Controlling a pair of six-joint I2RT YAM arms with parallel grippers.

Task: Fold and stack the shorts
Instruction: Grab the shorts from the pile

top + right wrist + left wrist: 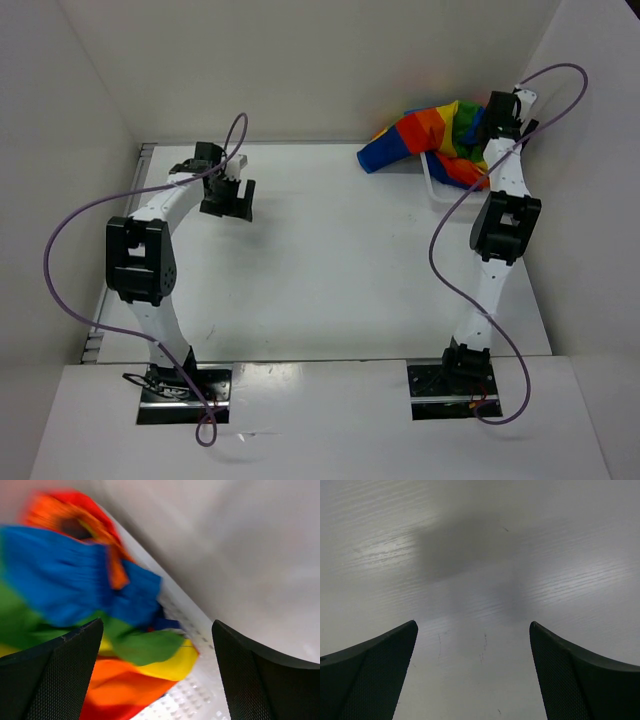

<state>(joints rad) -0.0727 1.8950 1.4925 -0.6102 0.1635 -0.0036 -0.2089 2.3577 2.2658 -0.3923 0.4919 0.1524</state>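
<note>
The rainbow-striped shorts (430, 140) lie crumpled at the far right, draped over the rim of the white mesh basket (436, 192), one blue end hanging out to the left. In the right wrist view the shorts (100, 630) fill the left and lower part, blurred. My right gripper (497, 118) hovers over the shorts' right side; its jaws stand wide apart with nothing between them (156, 630). My left gripper (226, 200) is open and empty over bare table (473, 630) at the far left.
White walls enclose the table on the left, back and right. The basket's perforated white wall (200, 690) shows under the shorts, close to the right wall. Purple cables loop from both arms.
</note>
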